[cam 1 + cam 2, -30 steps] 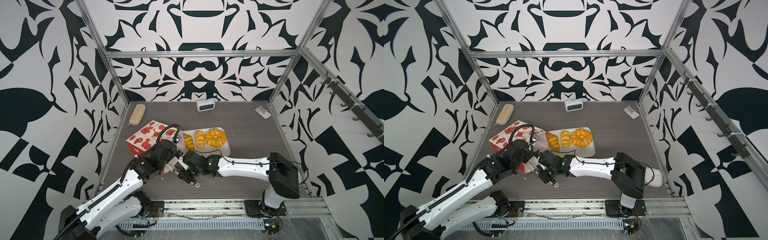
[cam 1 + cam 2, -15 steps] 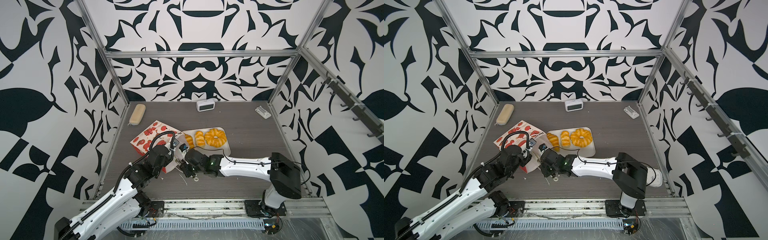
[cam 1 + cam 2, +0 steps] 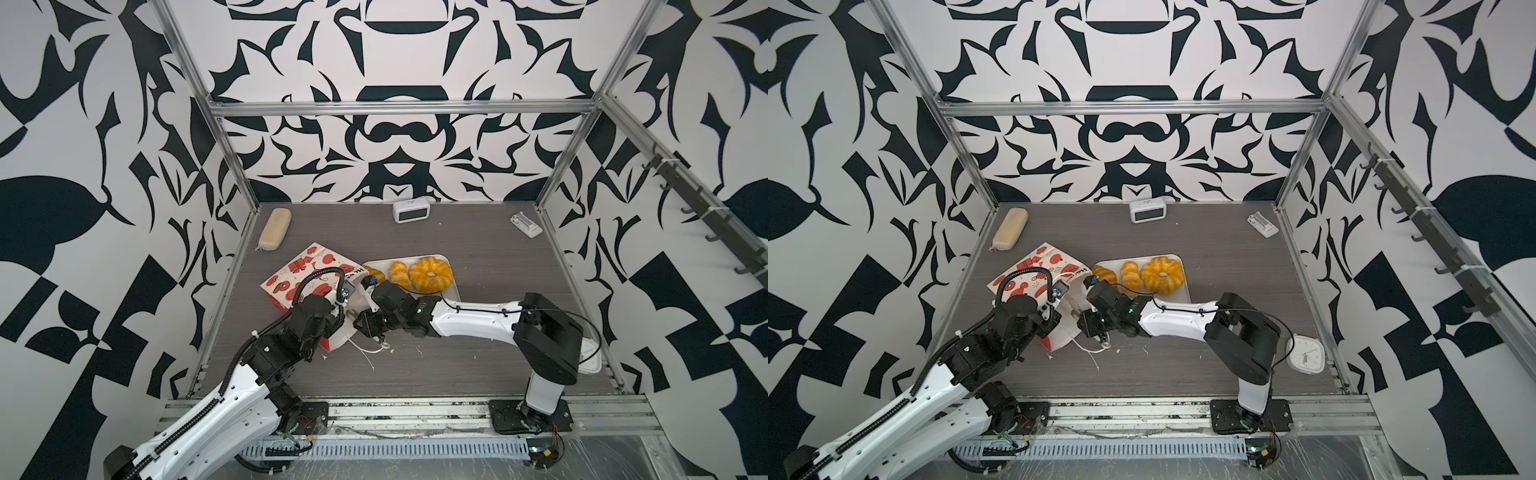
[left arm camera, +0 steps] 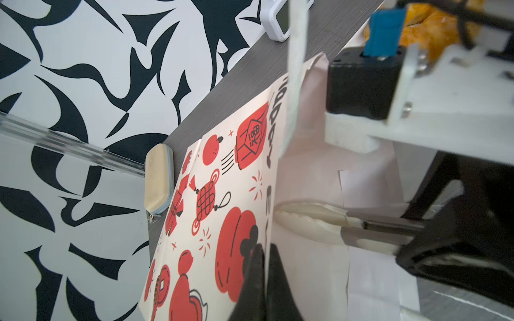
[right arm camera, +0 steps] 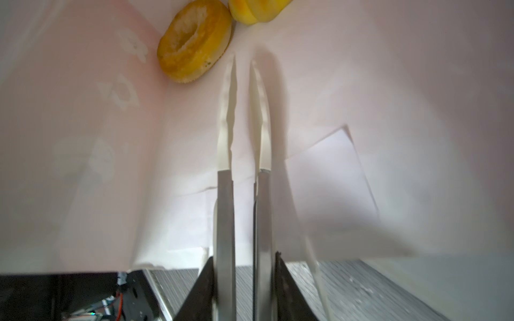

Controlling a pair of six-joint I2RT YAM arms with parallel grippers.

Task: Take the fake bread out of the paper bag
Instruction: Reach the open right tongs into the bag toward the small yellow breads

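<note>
The red-and-white paper bag (image 3: 307,270) (image 3: 1038,266) lies on its side, mouth facing the front right. My left gripper (image 4: 264,250) (image 3: 334,326) is shut on the upper edge of the bag (image 4: 222,194), holding the mouth up. My right gripper (image 5: 242,59) (image 3: 1076,312) reaches inside the bag, its fingers (image 4: 306,219) holding a pair of metal tongs with nothing between the tips. Deep in the bag lie a small bagel ring (image 5: 205,59) and another yellow piece of fake bread (image 5: 258,9), just beyond the tongs' tips. A large ring (image 3: 417,276) and two croissant rolls (image 3: 399,272) (image 3: 374,274) sit on the white tray (image 3: 415,256).
A tan zippered case (image 3: 274,228) lies at the back left, a small white clock (image 3: 410,211) at the back wall, and a white gadget (image 3: 525,224) at the back right. A white dial (image 3: 1306,353) sits behind my right arm's base. A loose white cord (image 3: 370,349) trails from the bag.
My right gripper has moved back from the table in front of the bag into its mouth, and its fingers have parted slightly. My left gripper shifted with the bag's edge.
</note>
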